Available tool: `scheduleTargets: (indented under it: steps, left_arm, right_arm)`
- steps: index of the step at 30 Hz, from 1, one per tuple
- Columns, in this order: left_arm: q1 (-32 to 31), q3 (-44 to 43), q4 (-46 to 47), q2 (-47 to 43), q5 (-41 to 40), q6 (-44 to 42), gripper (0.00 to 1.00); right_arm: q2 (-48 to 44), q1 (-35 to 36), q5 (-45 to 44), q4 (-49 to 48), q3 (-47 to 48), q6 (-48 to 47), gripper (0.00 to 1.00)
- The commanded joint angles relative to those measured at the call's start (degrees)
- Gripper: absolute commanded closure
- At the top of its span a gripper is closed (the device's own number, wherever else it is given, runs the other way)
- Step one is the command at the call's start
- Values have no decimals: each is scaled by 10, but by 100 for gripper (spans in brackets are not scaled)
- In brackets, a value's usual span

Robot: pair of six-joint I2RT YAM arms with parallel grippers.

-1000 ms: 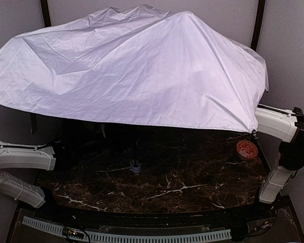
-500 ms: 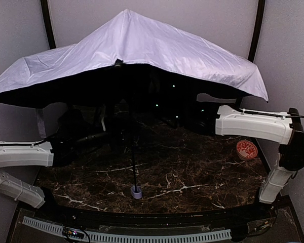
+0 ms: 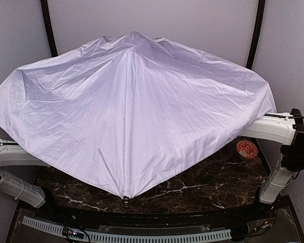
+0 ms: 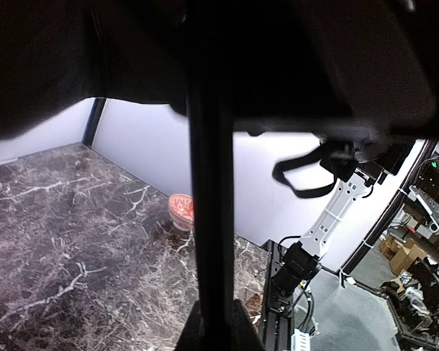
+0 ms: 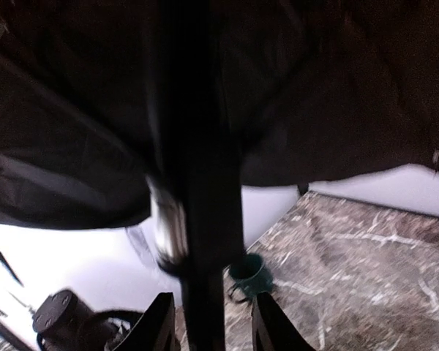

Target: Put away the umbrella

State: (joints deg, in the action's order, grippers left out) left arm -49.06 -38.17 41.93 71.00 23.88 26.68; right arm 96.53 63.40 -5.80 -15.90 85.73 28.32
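The left hand (image 4: 214, 333) is clamped tight on the thin black shaft (image 4: 211, 219) of the umbrella (image 3: 131, 116). In the left wrist view the shaft rises straight up from the fingers and disappears into the black lining (image 4: 73, 58) overhead. The right hand (image 5: 208, 322) straddles the same shaft (image 5: 205, 146) with its jaws apart, a sliver of light showing on each side between the fingers (image 5: 157, 325) and the rod. That picture is blurred, and a silvery patch (image 5: 167, 227) shows at the shaft's left edge.

From above, neither hand can be seen. The open, pale lavender-white canopy (image 3: 192, 111) hangs over both, tilted toward the near side, with its peak toward the back. One rib tip (image 3: 125, 198) dips over the front edge of the dark marble table (image 3: 202, 190). The creased fabric covers most of the tabletop. The white left arm (image 3: 15, 156) and right arm (image 3: 271, 129) reach in under its hem from either side.

A small red-and-white patterned disc (image 3: 247, 149) lies on the table at the right, just outside the canopy's edge and beside the right arm. The left wrist view shows the disc (image 4: 181, 210) on the marble beyond the shaft, apart from it.
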Motion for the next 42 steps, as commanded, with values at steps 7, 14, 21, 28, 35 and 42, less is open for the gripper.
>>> scheduleTargets:
  steps: [7,14,21,28,35,42]
  left_arm:
    - [-40,-26,9,-7,-69,-24,100]
    - [-45,-33,-3,-2,-92,-33,100]
    - [-48,-40,-22,-3,-114,-37,100]
    - [-48,-41,-30,-8,-119,-49,100]
    - [-48,-46,-18,-19,-108,-79,100]
    - [-48,-63,-1,-60,-149,-177,100]
  right_arm:
    - [3,17,-225,-90,39,-131,61]
    - [32,54,-338,-210,26,-291,61]
    - [69,74,-378,-251,51,-383,61]
    - [64,74,-392,-252,39,-375,74]
    - [61,73,-380,-189,44,-356,93]
    - [33,67,-210,-18,38,-212,94]
